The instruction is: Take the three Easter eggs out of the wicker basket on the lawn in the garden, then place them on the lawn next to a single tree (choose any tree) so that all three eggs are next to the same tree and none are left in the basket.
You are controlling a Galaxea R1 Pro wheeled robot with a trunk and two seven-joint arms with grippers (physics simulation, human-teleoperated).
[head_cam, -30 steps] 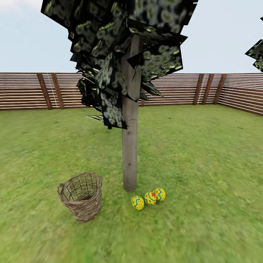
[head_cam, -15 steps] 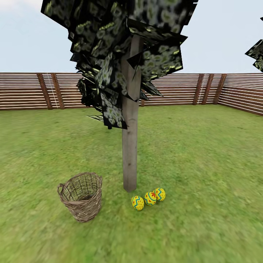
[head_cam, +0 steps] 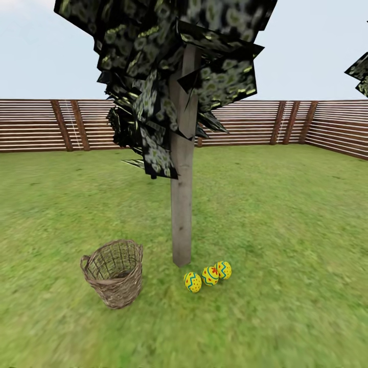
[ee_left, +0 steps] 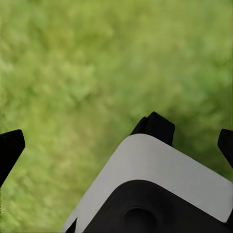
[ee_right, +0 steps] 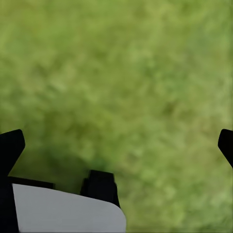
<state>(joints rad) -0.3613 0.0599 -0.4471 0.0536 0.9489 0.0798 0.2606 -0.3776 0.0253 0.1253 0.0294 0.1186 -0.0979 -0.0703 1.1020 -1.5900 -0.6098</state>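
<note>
Three Easter eggs (head_cam: 208, 276) lie on the lawn (head_cam: 286, 225) just beside the tree (head_cam: 182, 214); the wicker basket (head_cam: 113, 272) looks empty. My left hand (ee_left: 116, 141) and right hand (ee_right: 116, 141) hang wide open, holding nothing. I judge nothing remains to move.

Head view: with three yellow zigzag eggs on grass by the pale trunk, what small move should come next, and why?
Probably none beyond holding off: the three yellow zigzag-banded eggs lie together on the lawn beside the pale grey-beige tree trunk, and no egg shows inside the tan woven wicker basket.
</note>
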